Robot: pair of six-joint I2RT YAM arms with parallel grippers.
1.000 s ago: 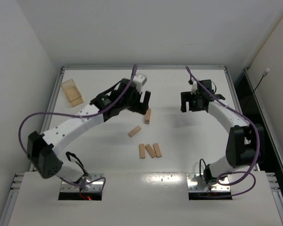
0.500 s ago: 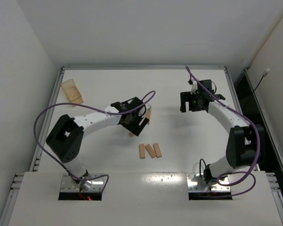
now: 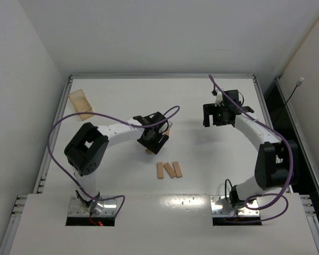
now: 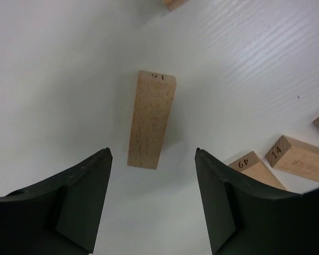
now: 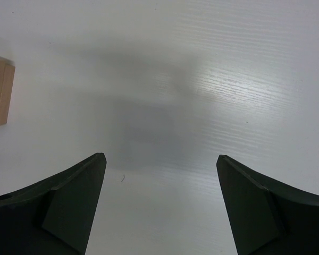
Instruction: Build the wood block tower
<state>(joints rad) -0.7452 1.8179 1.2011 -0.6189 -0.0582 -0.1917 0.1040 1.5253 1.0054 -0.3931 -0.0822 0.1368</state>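
Several light-tan wood blocks lie flat on the white table; no upright tower shows. Three blocks [image 3: 170,170] lie side by side in the middle. Another block [image 3: 167,129] lies just right of my left gripper [image 3: 152,140]. A further block [image 3: 147,152] is mostly hidden beneath that gripper. In the left wrist view this block [image 4: 151,120], marked 16, lies flat between and just ahead of my left gripper [image 4: 152,159], which is open and empty above it. Blocks marked 49 [image 4: 251,166] and 14 [image 4: 300,159] lie to its right. My right gripper [image 3: 212,121] is open and empty over bare table [image 5: 160,156].
A translucent amber box [image 3: 81,103] stands at the far left of the table. The long sides of two blocks show at the left edge of the right wrist view. A raised rim [image 3: 162,76] runs along the table's far side.
My left arm has folded back and its open gripper has moved down and nearer, from beside the far block to over the loose block near the middle. The right arm has not moved.
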